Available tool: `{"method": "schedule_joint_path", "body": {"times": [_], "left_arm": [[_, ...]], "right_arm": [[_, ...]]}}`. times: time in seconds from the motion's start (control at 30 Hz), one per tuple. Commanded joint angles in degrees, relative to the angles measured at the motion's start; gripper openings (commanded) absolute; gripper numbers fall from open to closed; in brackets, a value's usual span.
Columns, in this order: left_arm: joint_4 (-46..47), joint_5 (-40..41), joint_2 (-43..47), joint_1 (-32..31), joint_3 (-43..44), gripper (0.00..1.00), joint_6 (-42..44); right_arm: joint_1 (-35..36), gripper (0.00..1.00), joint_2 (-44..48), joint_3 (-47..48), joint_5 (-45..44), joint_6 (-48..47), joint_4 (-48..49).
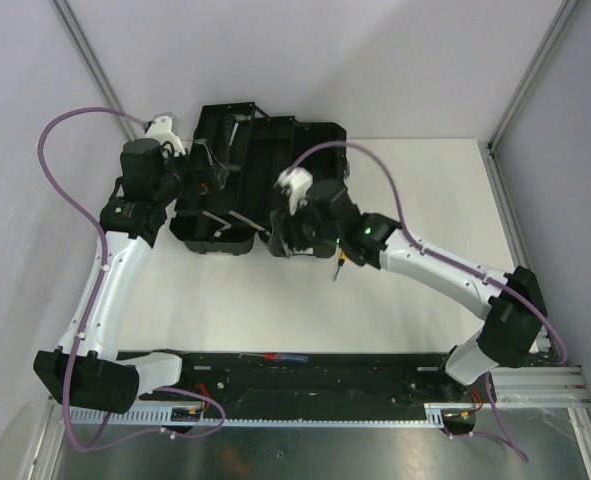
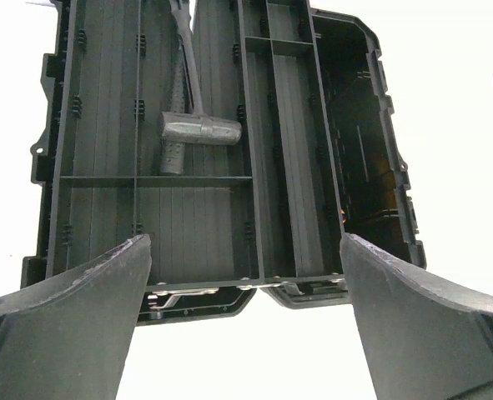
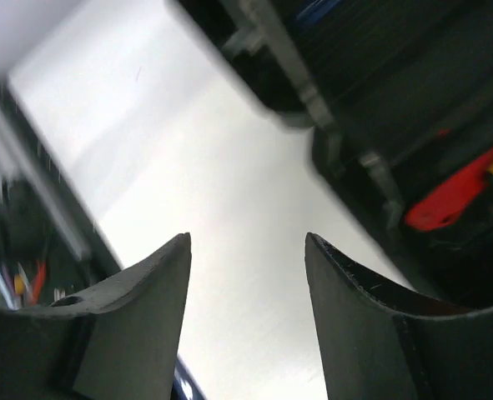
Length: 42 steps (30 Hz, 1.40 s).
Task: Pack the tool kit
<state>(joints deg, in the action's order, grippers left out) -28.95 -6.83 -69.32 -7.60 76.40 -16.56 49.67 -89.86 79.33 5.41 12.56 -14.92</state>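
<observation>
The black toolbox [image 1: 260,160] lies open at the back of the table. In the left wrist view its tray [image 2: 188,217] holds a grey hammer [image 2: 200,129]. My left gripper [image 1: 210,172] is open and empty at the box's left end; in its own view [image 2: 244,242] the jaws stand wide, short of the box's rim. My right gripper [image 1: 283,238] is open and empty at the box's front edge, over bare table [image 3: 246,242]. A red tool [image 3: 455,196] shows blurred inside the box. A small yellow-handled screwdriver [image 1: 340,263] lies on the table below the right wrist.
A red and blue screwdriver lies on the black rail at the near edge. Grey walls close in the table at the back and on both sides. The purple cables [image 1: 75,190] loop above both arms.
</observation>
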Motion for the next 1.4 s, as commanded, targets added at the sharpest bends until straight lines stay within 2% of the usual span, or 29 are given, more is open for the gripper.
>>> {"method": "schedule_joint_path", "body": {"times": [0.0,0.1,0.2,0.33,0.43,0.73,1.07,1.37], "left_arm": [[0.5,-1.6,1.2,0.3,0.2,0.99,-1.2],[0.5,-1.5,2.0,0.3,-0.7,0.99,-1.4],[0.5,-1.5,2.9,0.3,-1.8,0.99,-1.6],[0.4,-2.3,3.8,0.3,-3.2,0.99,-2.1],[0.3,-2.8,4.4,0.3,-4.1,0.99,-2.7],[-0.7,-4.4,7.6,0.3,-8.8,1.00,-3.5],[-0.9,-4.9,11.6,0.3,-13.0,0.99,-3.4],[-0.9,-4.9,12.5,0.3,-13.3,0.99,-3.3]], "right_arm": [[8.1,0.60,0.7,-5.2,6.1,-17.3,-11.0],[13.3,0.57,0.0,-7.6,6.6,-18.3,-12.3],[17.7,0.49,-1.8,-9.5,5.3,-17.8,-11.6],[22.7,0.35,-4.2,-11.9,1.6,-16.0,-7.7],[25.6,0.29,-5.7,-13.6,-0.7,-13.6,-3.5],[34.3,0.25,-13.0,-14.3,-10.1,-8.5,2.2],[36.5,0.15,-17.4,-14.4,-22.8,-3.8,5.7],[37.0,0.12,-19.8,-14.4,-22.8,-3.2,3.9]]}}
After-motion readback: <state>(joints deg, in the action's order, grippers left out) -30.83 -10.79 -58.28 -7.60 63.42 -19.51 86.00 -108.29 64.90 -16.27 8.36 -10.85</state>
